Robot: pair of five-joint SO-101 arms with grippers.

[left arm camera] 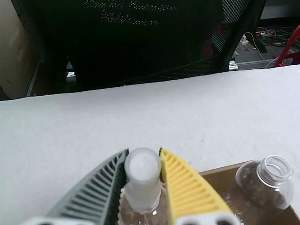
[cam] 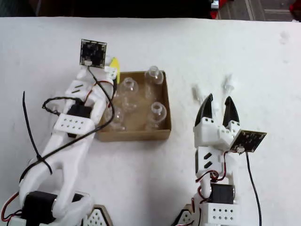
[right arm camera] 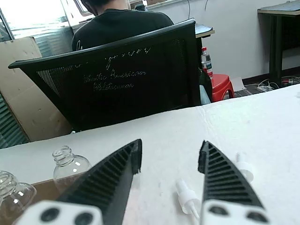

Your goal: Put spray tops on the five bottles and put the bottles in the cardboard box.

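Observation:
My left gripper is shut on the neck of a clear bottle that carries a white spray top. It is at the far left corner of the cardboard box, where its yellow finger shows. Several clear bottles without tops stand in the box, among them ones at the back and front. My right gripper rests open on the table to the right of the box, holding nothing. Two loose spray tops lie just beyond its fingertips.
The white table has free room to the far right and behind the box. A black cable trails along the left arm. Beyond the table's far edge stands a black mesh chair.

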